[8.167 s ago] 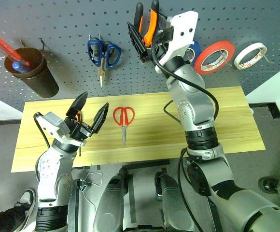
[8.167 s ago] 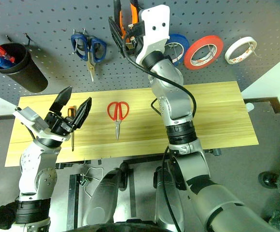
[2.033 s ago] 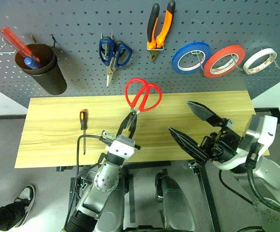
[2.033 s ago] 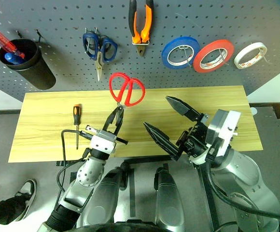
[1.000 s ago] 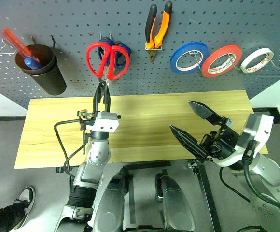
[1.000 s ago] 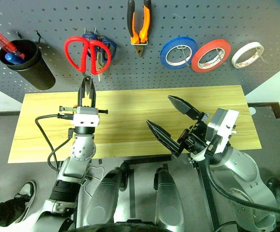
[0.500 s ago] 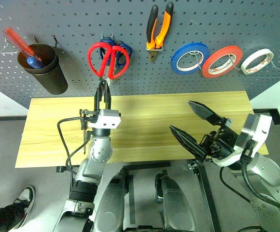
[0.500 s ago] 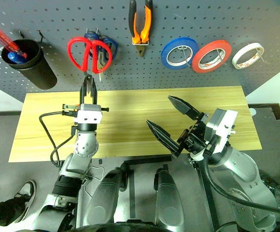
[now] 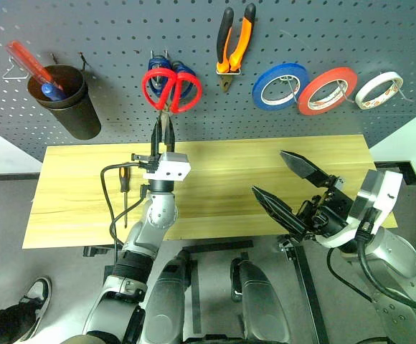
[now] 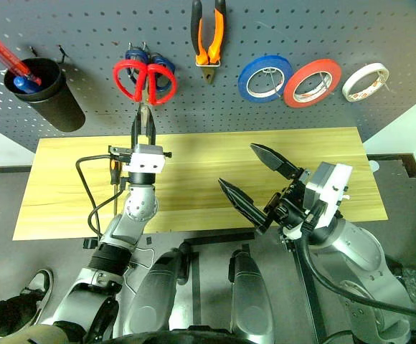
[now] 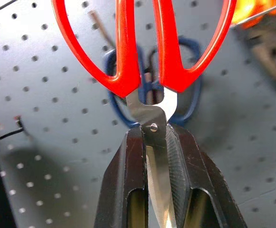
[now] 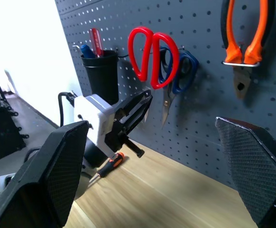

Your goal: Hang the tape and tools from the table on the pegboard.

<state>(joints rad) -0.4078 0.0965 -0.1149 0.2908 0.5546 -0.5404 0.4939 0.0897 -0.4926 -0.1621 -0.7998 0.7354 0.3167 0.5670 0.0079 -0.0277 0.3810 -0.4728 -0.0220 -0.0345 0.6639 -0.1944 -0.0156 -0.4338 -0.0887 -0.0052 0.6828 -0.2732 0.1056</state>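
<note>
My left gripper [image 9: 163,126] is shut on the blades of the red-handled scissors [image 9: 171,89], just below the pivot [image 11: 151,127]. It holds them upright, with the handles raised against the pegboard [image 9: 107,29], directly in front of the blue-handled scissors [image 11: 192,90]. The orange-and-black pliers [image 9: 234,43] and the white tape [image 9: 379,89] hang on the pegboard. A small screwdriver [image 9: 124,180] lies on the table [image 9: 222,168], left of my left arm. My right gripper [image 9: 269,172] is open and empty over the table's front right.
A black cup [image 9: 61,107] holding a red-handled screwdriver hangs at the pegboard's left. A blue roll [image 9: 280,84] and a red-orange roll [image 9: 328,89] hang between the pliers and the white tape.
My left gripper has picked the red scissors up off the table and raised them to the pegboard, now centred over the blue scissors. The right arm has moved from the pegboard to over the table's front right.
</note>
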